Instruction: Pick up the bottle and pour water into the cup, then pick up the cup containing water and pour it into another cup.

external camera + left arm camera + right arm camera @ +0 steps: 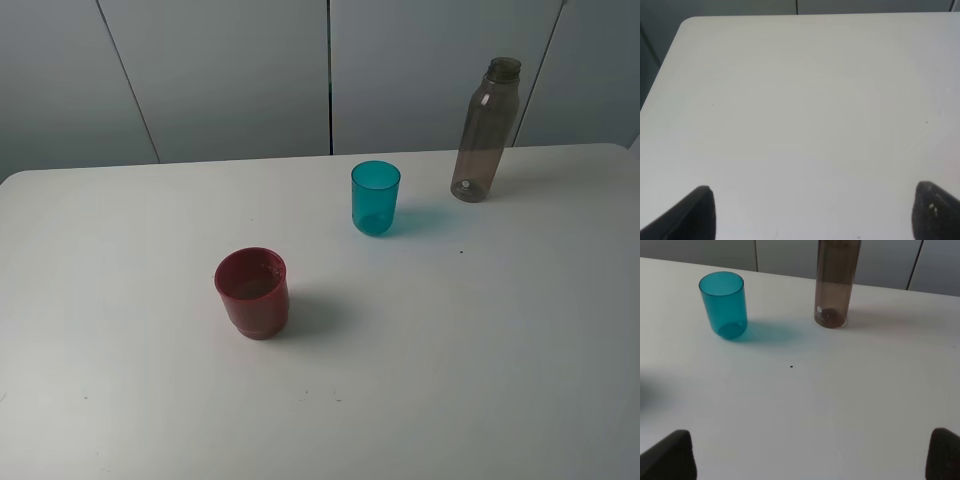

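The smoky grey-brown bottle stands upright at the table's back right; the right wrist view shows its lower body. Left of it stands the teal cup, upright, seen too in the right wrist view. The dark red cup stands nearer the front, left of centre. Neither arm shows in the exterior high view. My right gripper is open, its fingertips wide apart, well short of bottle and teal cup. My left gripper is open over bare table, with nothing between its fingers.
The white table has a rounded back left corner. Grey wall panels stand behind its far edge. A small dark speck lies on the surface in front of the bottle.
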`<state>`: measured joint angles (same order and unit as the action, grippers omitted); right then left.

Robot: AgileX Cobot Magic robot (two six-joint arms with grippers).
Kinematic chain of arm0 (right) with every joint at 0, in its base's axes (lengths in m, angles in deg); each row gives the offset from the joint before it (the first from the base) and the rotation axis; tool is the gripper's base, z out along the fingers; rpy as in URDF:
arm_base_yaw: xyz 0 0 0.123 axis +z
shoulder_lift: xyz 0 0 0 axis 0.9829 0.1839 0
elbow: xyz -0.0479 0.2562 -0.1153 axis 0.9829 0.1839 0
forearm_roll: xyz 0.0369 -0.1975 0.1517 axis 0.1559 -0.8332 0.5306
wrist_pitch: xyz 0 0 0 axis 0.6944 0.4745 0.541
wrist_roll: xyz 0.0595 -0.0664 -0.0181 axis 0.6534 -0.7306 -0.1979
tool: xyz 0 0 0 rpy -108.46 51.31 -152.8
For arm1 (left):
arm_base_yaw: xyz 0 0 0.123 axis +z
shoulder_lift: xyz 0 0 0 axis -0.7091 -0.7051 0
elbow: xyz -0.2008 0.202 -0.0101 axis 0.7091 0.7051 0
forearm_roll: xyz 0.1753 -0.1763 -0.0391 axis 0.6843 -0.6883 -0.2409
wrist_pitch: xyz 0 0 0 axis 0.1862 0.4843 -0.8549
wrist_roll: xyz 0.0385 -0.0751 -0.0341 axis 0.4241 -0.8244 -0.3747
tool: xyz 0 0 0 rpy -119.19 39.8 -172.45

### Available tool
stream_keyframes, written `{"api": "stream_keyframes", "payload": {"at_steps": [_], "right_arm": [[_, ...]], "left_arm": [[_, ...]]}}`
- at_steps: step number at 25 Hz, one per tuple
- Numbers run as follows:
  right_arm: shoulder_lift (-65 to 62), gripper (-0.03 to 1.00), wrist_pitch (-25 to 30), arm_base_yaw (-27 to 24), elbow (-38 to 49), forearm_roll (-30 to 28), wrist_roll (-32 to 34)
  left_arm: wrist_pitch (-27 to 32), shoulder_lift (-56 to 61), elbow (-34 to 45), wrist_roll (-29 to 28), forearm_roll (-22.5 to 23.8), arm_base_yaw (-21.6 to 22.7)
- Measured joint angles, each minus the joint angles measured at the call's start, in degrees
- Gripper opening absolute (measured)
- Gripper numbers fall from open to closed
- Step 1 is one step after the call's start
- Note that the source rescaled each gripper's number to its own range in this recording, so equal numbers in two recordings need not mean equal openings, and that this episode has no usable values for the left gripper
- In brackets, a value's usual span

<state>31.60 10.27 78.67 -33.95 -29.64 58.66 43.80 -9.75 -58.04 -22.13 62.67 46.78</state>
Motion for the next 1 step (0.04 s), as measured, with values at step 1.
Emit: {"api": "stream_keyframes", "payload": {"at_steps": [1], "right_arm": [[0.0,0.99,0.0,0.0,0.0,0.0,0.0]], "left_arm": [[0.0,0.0,0.0,0.0,0.0,0.0]]}}
